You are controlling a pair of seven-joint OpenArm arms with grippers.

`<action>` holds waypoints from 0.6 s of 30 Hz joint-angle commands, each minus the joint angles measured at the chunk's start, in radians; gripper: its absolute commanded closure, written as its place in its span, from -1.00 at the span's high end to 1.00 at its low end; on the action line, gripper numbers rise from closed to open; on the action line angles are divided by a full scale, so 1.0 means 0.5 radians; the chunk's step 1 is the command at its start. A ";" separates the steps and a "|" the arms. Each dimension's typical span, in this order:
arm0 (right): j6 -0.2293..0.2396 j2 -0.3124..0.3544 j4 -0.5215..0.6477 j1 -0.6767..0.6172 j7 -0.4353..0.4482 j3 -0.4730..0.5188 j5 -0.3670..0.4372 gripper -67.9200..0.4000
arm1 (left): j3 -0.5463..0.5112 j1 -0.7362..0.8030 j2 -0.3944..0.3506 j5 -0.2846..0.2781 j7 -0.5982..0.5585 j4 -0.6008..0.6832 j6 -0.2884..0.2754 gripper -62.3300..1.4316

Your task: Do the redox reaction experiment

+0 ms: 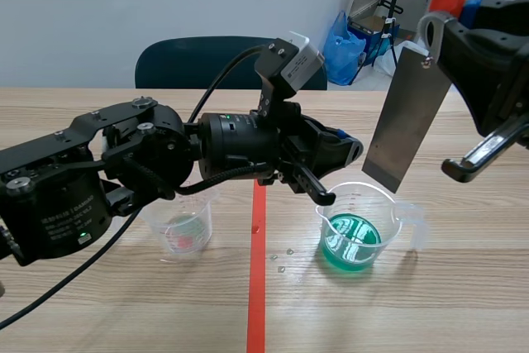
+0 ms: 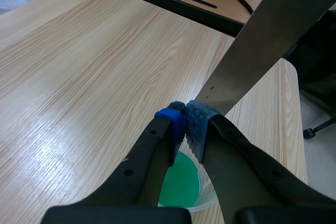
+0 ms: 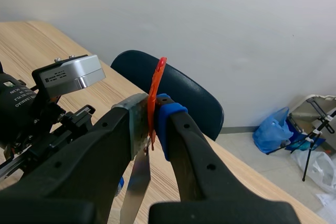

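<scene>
One metal strip [image 1: 407, 117] hung slanted in the scene, its long axis running from the right gripper [image 1: 430, 49], clamped on the red clip at its top, down and left to a lower end just above the beaker [image 1: 397, 219] of green liquid [image 1: 351, 241]. In the left wrist view, the left gripper [image 2: 186, 124] had its pads together over that beaker (whether nipping the rim, unclear). In the right wrist view, the fingers pinched the red clip holding the strip, so a straight lowering looked likely next.
</scene>
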 commanded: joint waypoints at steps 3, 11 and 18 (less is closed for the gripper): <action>-0.014 0.020 0.047 -0.002 0.031 0.013 0.035 -0.95 | -0.002 -0.016 -0.006 -0.014 -0.026 0.060 -0.007 -0.87; -0.014 0.020 0.047 -0.002 0.031 0.013 0.035 -0.95 | -0.002 -0.015 -0.006 -0.012 -0.027 0.060 -0.006 -0.87; -0.014 0.020 0.047 -0.002 0.031 0.013 0.035 -0.95 | -0.008 -0.004 -0.098 -0.005 -0.065 0.060 -0.005 -0.87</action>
